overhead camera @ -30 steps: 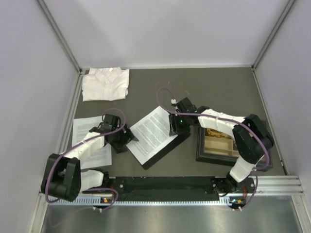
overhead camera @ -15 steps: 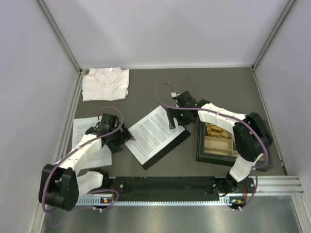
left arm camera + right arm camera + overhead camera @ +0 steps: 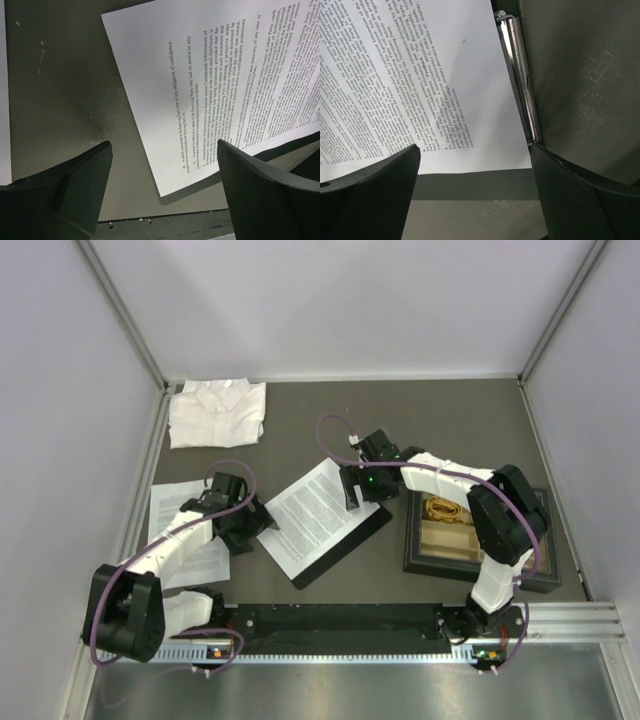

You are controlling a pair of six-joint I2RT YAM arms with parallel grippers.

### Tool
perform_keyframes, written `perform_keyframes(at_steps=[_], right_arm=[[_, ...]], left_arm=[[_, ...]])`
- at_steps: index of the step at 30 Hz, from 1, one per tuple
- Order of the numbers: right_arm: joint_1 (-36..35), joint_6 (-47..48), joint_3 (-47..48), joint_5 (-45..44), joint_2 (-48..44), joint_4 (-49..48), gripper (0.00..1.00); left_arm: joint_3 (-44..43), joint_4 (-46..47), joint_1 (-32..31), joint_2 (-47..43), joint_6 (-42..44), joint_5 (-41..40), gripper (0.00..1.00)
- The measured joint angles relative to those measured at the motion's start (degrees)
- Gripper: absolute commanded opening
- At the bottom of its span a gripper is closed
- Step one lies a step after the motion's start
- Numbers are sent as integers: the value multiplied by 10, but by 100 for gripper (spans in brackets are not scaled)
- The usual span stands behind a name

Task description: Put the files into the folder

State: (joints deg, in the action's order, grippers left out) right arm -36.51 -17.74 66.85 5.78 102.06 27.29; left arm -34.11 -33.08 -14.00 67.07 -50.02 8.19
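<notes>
White shirt [image 3: 217, 412] beyond folder [image 3: 345, 541], tray [image 3: 412, 545] beside

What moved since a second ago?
The right gripper slid a little toward the far left along the clip end of the folder, and its elbow swung left. Its jaws now stand open. The left gripper barely shifted and is open beside the sheet. The sheet on the folder, the shirt, the tray and the spare sheets stayed put.
</notes>
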Motion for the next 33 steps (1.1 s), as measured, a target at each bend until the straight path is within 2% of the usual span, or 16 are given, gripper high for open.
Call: perform_keyframes(at_steps=[16, 22, 23, 25, 29, 33], right_arm=[[0, -34, -41, 66, -12, -37, 78], [0, -54, -66, 89, -32, -45, 59], [0, -59, -68, 90, -36, -46, 52], [0, -64, -68, 90, -40, -48, 45], [0, -75, -68, 89, -42, -50, 18], [0, -81, -69, 88, -42, -49, 1]], left_arm=[[21, 31, 0, 8, -9, 15, 88], [25, 37, 0, 5, -11, 21, 88], [26, 39, 0, 5, -11, 23, 88], [27, 40, 0, 3, -11, 25, 88], [27, 41, 0, 3, -11, 25, 88], [27, 34, 0, -4, -8, 23, 89]])
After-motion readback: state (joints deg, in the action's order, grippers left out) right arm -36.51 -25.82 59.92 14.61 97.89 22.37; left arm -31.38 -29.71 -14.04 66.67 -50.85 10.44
